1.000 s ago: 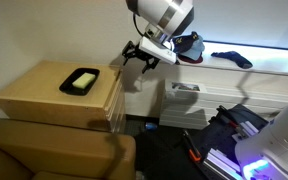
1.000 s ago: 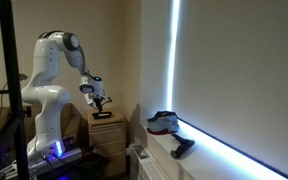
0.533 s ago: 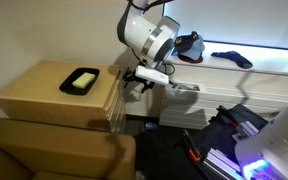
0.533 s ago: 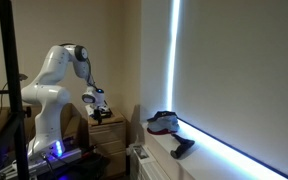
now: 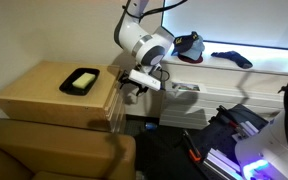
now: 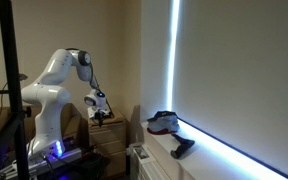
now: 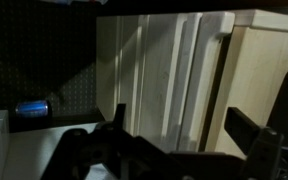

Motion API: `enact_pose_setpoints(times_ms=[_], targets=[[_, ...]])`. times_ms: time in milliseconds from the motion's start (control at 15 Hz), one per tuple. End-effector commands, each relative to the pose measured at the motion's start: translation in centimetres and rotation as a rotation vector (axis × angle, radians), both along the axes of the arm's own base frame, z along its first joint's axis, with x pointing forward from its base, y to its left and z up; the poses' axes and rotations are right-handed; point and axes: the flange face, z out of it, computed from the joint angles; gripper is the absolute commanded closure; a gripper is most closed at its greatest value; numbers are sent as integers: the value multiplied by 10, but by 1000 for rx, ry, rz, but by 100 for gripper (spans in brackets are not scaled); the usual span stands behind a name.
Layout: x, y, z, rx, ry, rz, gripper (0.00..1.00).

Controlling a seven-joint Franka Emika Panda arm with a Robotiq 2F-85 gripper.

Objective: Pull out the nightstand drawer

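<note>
Drawer (image 7: pixel 169 60) apparently shut in nightstand (image 5: pixel 49 92) front; fingers (image 7: pixel 246 128), spread wide and empty, have dropped within the last second from above the top's corner to front-panel level, so approach looks nearly done, grasp pending.

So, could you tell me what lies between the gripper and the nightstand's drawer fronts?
Nothing; the wrist view shows a bare gap between the open gripper and the drawer fronts.
</note>
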Motion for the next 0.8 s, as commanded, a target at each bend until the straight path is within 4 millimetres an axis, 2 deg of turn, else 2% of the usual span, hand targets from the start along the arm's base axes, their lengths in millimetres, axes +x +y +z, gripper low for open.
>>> enact_pose_setpoints(times_ms=[0,333,400,600,733], targets=[[30,8,-29,46,-61,-47,0],[37,21,-72,32,-80,-19,0],[31,17,-58,29,-62,-29,0],[30,17,-67,24,-53,-26,0],[38,16,-69,47,-91,-27,0]])
